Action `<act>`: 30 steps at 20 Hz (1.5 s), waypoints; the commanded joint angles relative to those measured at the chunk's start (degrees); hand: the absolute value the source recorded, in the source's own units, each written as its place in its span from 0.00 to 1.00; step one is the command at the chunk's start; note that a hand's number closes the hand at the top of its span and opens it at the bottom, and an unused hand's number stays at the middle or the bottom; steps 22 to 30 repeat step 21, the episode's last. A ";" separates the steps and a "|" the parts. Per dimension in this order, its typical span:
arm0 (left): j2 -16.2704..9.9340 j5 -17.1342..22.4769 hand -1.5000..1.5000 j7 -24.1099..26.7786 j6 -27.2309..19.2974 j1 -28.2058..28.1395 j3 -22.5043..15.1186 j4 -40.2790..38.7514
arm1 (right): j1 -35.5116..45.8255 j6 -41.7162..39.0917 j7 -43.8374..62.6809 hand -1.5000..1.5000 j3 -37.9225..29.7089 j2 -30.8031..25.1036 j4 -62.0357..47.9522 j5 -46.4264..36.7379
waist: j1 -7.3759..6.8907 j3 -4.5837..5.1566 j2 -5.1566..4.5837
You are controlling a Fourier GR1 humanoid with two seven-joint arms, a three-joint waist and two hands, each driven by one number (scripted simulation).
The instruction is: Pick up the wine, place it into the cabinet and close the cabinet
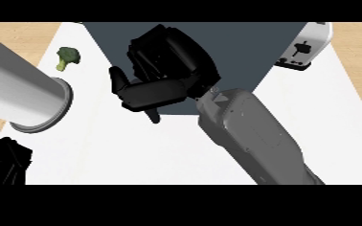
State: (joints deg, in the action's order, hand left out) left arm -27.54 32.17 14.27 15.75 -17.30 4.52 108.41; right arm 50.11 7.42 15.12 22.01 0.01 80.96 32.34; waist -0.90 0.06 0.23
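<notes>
1. Right hand (pixel 166 84) hangs black and bulky over the near edge of the dark cabinet panel (pixel 247 43). Whether it is clasped round anything or let go cannot be told from this steep angle.
2. Wine: no bottle shows anywhere. It may be hidden inside the right hand or lie out of view, and which one cannot be told.
3. Right forearm (pixel 247 134) runs from that hand back off the panel's near side, across the white counter (pixel 141 153).
4. Broccoli (pixel 67 57) lies on the counter just off the panel's left edge, and a white toaster (pixel 305 48) stands just off its right edge.
5. A light grey cylinder stands on the counter well to the left of the panel. The left hand (pixel 14 160) shows only as a dark shape farther left and nearer, its state unreadable.
6. Risk, as a judgement: if the bottle is in the right hand, moving it while hidden could knock it against the panel's edge and tip it. A wide swing of the forearm could also clip the toaster or sweep the broccoli away.
</notes>
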 commanded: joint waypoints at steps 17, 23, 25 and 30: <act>1.51 -1.34 1.00 -1.04 1.65 0.82 0.90 0.09 | 0.39 -12.99 -9.84 1.00 -9.49 -7.87 -17.96 -1.25 | -0.82 -0.03 -1.02; 3.01 -2.65 1.00 -0.86 0.83 1.90 -0.66 -0.71 | 1.92 -14.39 -9.48 1.00 -11.07 -8.86 -18.51 -0.06 | -0.48 -0.02 -1.12; 3.01 -2.65 1.00 -0.86 0.83 1.90 -0.66 -0.71 | 1.92 -14.39 -9.48 1.00 -11.07 -8.86 -18.51 -0.06 | -0.48 -0.02 -1.12; 3.01 -2.65 1.00 -0.86 0.83 1.90 -0.66 -0.71 | 1.92 -14.39 -9.48 1.00 -11.07 -8.86 -18.51 -0.06 | -0.48 -0.02 -1.12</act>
